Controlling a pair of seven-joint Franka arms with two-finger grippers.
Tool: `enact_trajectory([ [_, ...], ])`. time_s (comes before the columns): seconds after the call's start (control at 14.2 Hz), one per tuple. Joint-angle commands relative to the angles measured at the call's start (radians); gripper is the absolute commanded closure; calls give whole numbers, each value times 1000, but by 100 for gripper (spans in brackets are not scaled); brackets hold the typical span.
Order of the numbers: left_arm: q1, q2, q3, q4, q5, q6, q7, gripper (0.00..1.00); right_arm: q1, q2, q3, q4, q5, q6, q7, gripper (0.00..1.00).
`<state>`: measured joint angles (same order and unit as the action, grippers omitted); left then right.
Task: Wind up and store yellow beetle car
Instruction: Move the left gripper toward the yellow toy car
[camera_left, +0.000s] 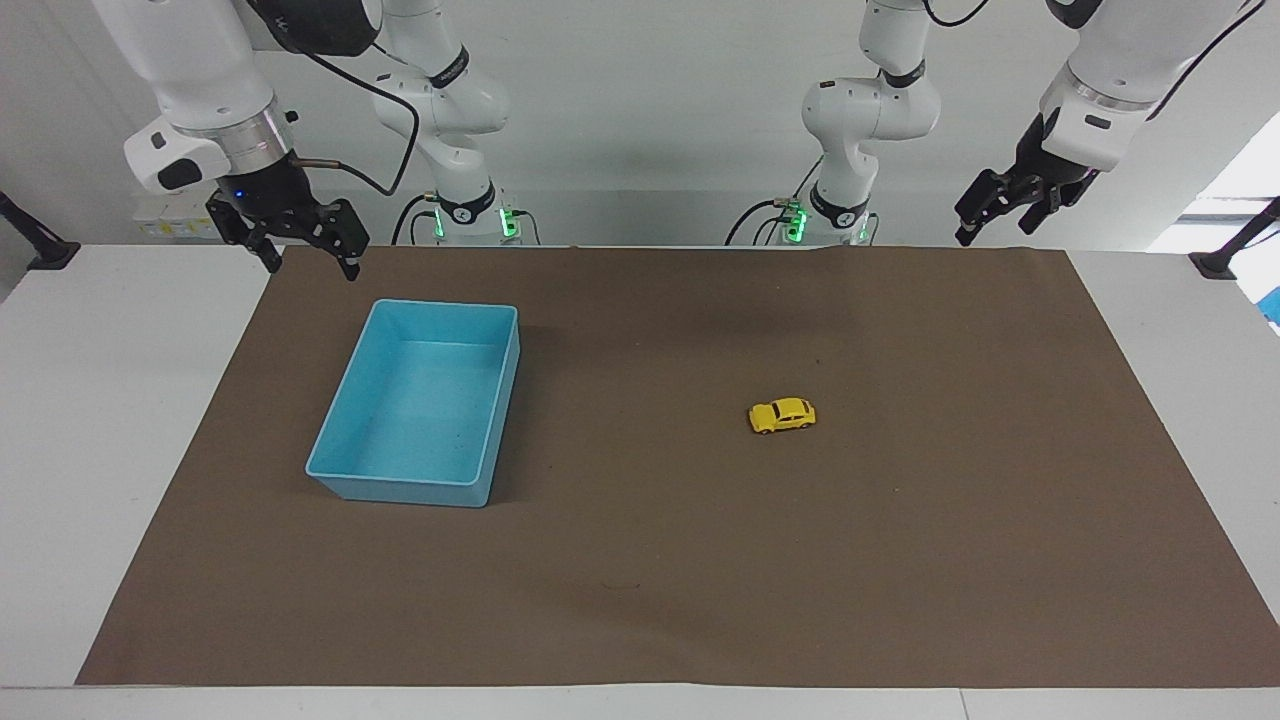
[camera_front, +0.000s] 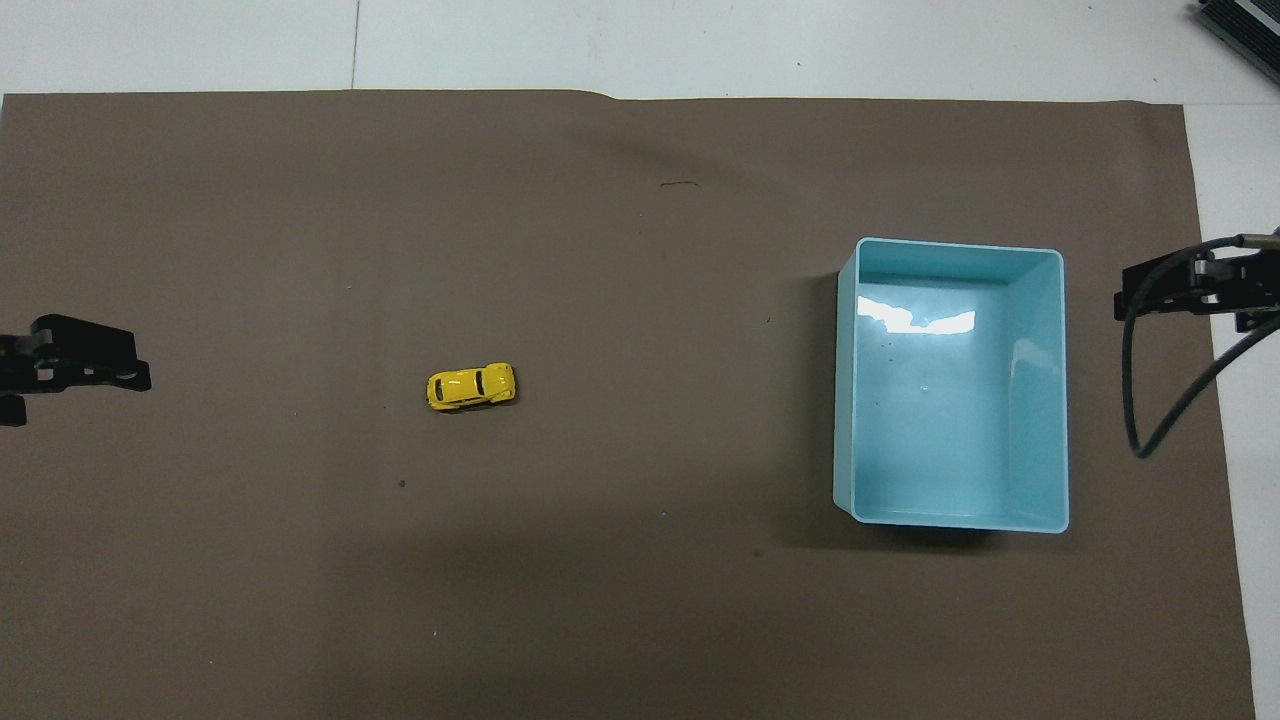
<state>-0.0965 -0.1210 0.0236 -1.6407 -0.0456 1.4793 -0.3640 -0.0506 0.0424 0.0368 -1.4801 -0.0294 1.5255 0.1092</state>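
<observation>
The yellow beetle car (camera_left: 782, 415) sits on its wheels on the brown mat (camera_left: 640, 560) covering my desk, toward my left arm's end and well apart from the light blue bin (camera_left: 350, 468). My left pincer (camera_left: 990, 212) hangs spread and empty over the mat's left side, apparently turned edge-on. My right pincer (camera_left: 305, 250) waits, also spread and empty, above the mat's edge near the bin

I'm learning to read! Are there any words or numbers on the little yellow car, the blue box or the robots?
None can be read.
yellow beetle car: no writing shows.
light blue bin: plain, no label.
Robot arms: small dark marks on the joint rings, too small to read.
</observation>
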Motion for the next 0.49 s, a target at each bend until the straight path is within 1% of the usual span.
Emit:
enact_trajectory([
  [0.0,0,-14,-7,-31,1,33,-123,0,-8,-12,9,-17,-6,15,-6,0],
  [0.28,0,-16,-13,-44,-13,35,-251,0,-8,-12,9,-17,-6,15,-6,0],
  [0.42,-29,-19,-13,-57,-14,36,-436,0,-8,-12,9,-17,-6,15,-6,0],
])
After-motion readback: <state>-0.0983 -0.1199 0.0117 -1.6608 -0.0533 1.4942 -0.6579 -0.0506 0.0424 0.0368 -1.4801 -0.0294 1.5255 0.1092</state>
